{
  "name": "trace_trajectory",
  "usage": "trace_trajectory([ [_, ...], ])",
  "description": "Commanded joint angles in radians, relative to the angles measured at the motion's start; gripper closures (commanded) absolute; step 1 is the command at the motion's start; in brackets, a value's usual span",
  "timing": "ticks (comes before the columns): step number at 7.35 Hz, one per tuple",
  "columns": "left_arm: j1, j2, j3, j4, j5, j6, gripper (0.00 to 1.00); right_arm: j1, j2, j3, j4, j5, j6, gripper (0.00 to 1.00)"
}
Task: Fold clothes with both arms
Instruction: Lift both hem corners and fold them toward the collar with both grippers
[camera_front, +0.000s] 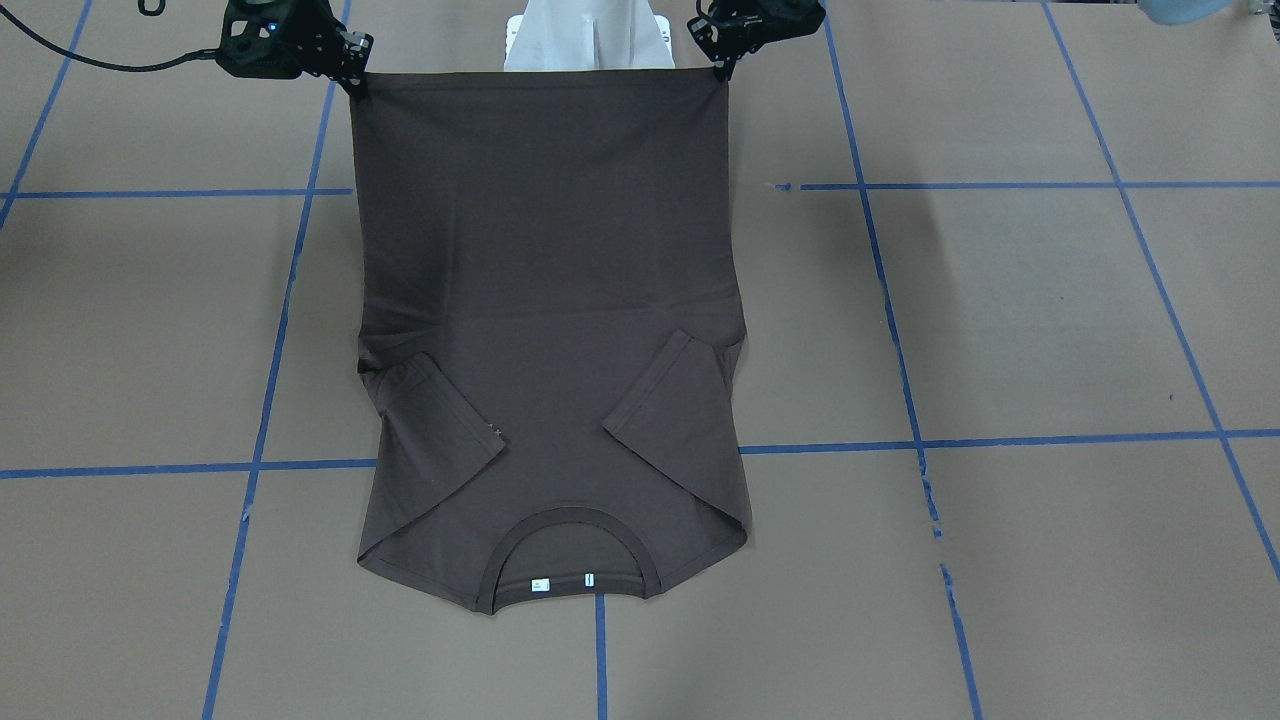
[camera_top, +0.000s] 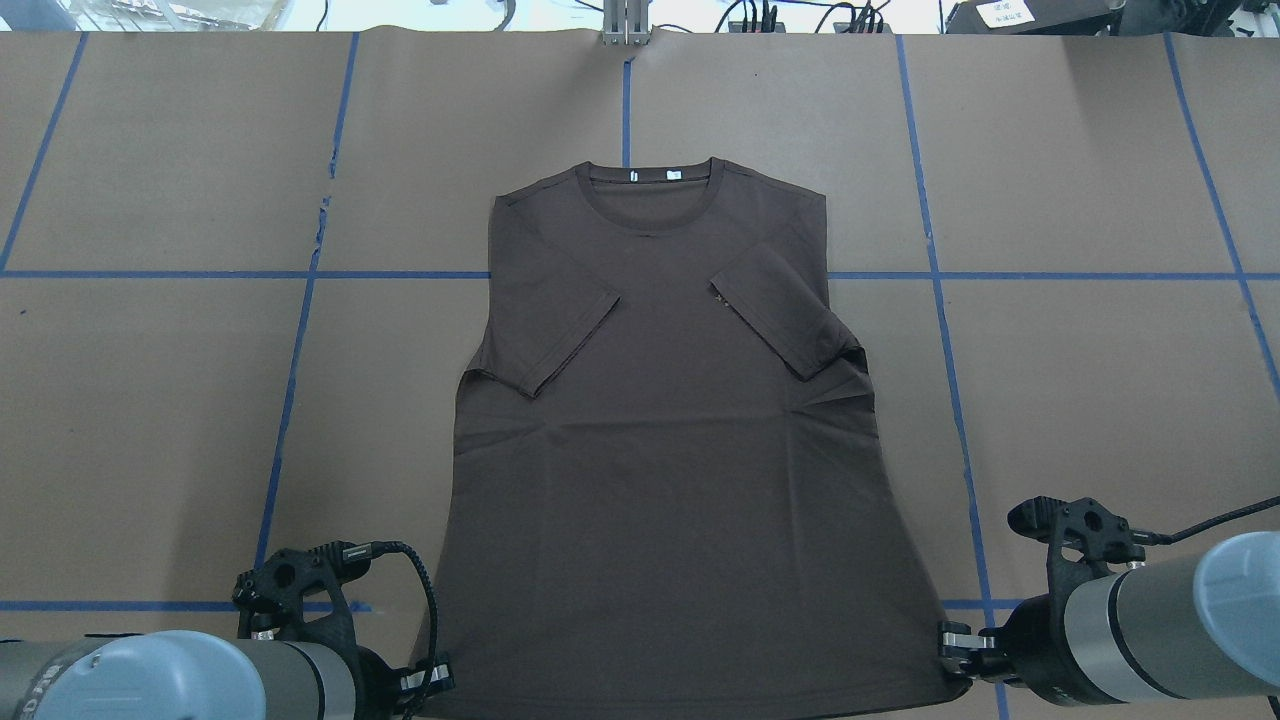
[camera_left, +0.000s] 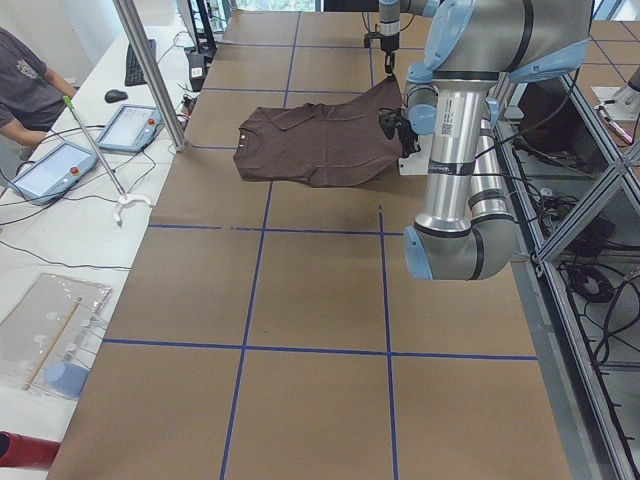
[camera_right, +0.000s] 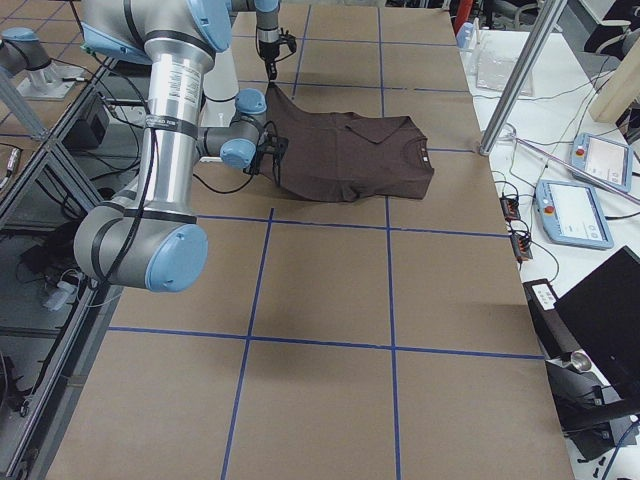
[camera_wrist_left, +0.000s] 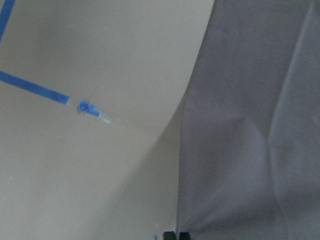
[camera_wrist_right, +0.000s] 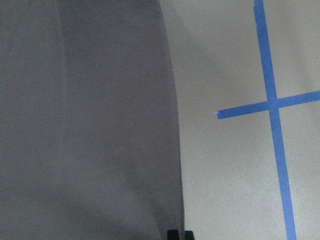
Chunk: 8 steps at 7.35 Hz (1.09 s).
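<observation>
The dark brown T-shirt (camera_top: 660, 450) lies face up on the table, collar (camera_top: 650, 185) away from the robot and both sleeves folded in over the chest. Its hem is lifted off the table and stretched tight between the two grippers. My left gripper (camera_top: 432, 682) is shut on the hem's left corner, which the front-facing view shows at its right (camera_front: 722, 70). At the hem's other corner my right gripper (camera_top: 948, 640) is shut as well (camera_front: 355, 82). Each wrist view shows cloth (camera_wrist_left: 260, 125) (camera_wrist_right: 85, 125) running down from closed fingertips.
Brown paper with blue tape lines covers the table (camera_top: 150, 400). The white pedestal base (camera_front: 585, 35) stands behind the raised hem. A person (camera_left: 25, 90), tablets (camera_left: 135, 125) and a metal pole (camera_left: 150, 70) are at a side desk beyond the table's far edge.
</observation>
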Motion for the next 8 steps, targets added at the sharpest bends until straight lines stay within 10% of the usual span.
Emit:
trace_trajectory([
  [1,0.001,-0.024,0.015,0.003,-0.006,0.013,1.0,0.057,0.063,-0.037,0.002,0.004,-0.009,1.0],
  [8,-0.465,-0.203,0.234,-0.005,-0.119,0.372,1.0,0.546,0.387,-0.373,0.001,0.19,-0.161,1.0],
])
